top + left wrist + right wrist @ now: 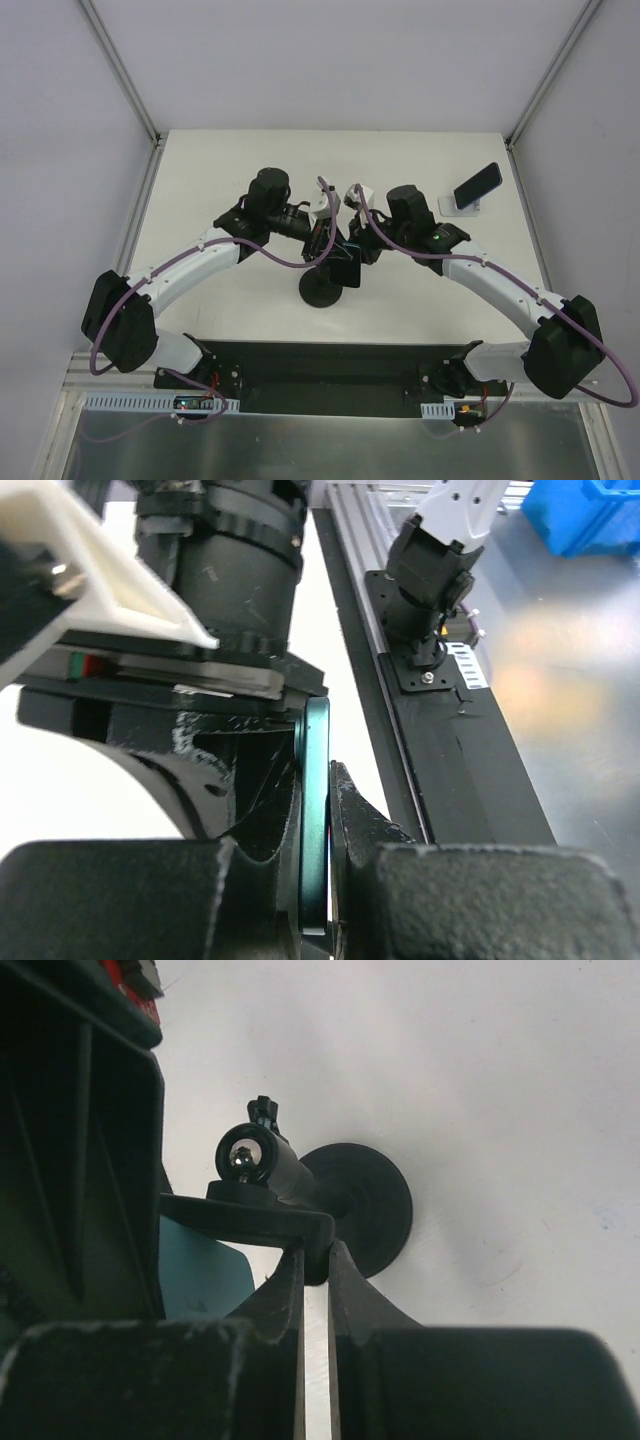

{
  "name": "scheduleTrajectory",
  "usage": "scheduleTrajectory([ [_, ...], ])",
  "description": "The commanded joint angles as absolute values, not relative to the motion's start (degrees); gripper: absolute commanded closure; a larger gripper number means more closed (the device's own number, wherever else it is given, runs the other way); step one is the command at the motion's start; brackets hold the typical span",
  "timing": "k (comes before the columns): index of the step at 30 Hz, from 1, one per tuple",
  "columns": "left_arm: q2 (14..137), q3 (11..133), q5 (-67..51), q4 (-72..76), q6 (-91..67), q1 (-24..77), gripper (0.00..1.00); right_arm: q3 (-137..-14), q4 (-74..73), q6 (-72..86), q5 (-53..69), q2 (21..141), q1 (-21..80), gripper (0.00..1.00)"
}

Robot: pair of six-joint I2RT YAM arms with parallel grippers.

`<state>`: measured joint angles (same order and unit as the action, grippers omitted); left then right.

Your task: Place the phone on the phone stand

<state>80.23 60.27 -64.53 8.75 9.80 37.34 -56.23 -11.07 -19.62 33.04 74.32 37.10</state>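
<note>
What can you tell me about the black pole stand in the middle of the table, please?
The black pole stand looks matte: a round flat base, a pole, a clamp top. It stands upright on the white table. The right claw appears to pinch its clamp arm; the left claw grips the teal-edged phone beside it.

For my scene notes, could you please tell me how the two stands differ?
The black stand has a round base and pole; the white stand is a low flat plate. The black stand is mid-table, the white stand near the far right corner. A phone leans on the white stand alone; at the black stand, the left tool grips another phone.
</note>
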Motion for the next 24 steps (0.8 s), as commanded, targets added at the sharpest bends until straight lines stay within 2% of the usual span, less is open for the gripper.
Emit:
scheduleTrajectory([
  [1,75.8,61.4,-58.1,7.2,11.3,34.5,1.00,-57.1,-10.2,-20.0,32.3,71.0,36.7,1.00],
  [2,74.5,59.7,-55.8,7.2,10.8,34.5,1.00,-56.9,-9.8,-19.0,31.0,70.8,36.7,1.00],
  [5,69.6,56.5,-36.7,6.9,8.7,36.0,1.00,-54.4,-7.2,-17.1,25.7,69.3,36.7,1.00],
  [6,68.4,55.6,-25.1,6.5,8.7,37.0,1.00,-53.9,-5.9,-15.7,23.2,68.7,37.3,1.00],
  [7,66.6,55.1,-18.5,5.5,8.5,39.4,1.00,-52.5,-5.2,-14.9,18.7,67.4,37.7,1.00],
  [9,65.7,54.4,-10.5,4.6,8.3,41.8,1.00,-50.5,-0.6,-10.9,14.4,65.8,39.1,1.00],
  [12,66.1,54.8,2.4,3.9,7.4,47.0,1.00,-49.9,1.1,-8.3,3.3,64.0,45.2,1.00],
  [14,67.5,55.3,12.1,3.9,6.8,49.7,1.00,-51.1,0.3,-5.5,-9.4,63.1,49.2,1.00],
  [16,69.6,56.1,18.0,3.9,5.4,50.3,1.00,-50.9,0.3,-0.2,-22.1,61.7,54.4,1.00],
  [22,73.7,54.9,26.5,8.9,3.2,52.0,1.00,-50.6,-0.8,8.5,-39.8,61.0,66.3,1.00],
  [24,75.6,55.0,28.2,11.2,3.2,52.2,1.00,-50.3,-0.3,11.2,-41.7,60.7,68.9,1.00],
])
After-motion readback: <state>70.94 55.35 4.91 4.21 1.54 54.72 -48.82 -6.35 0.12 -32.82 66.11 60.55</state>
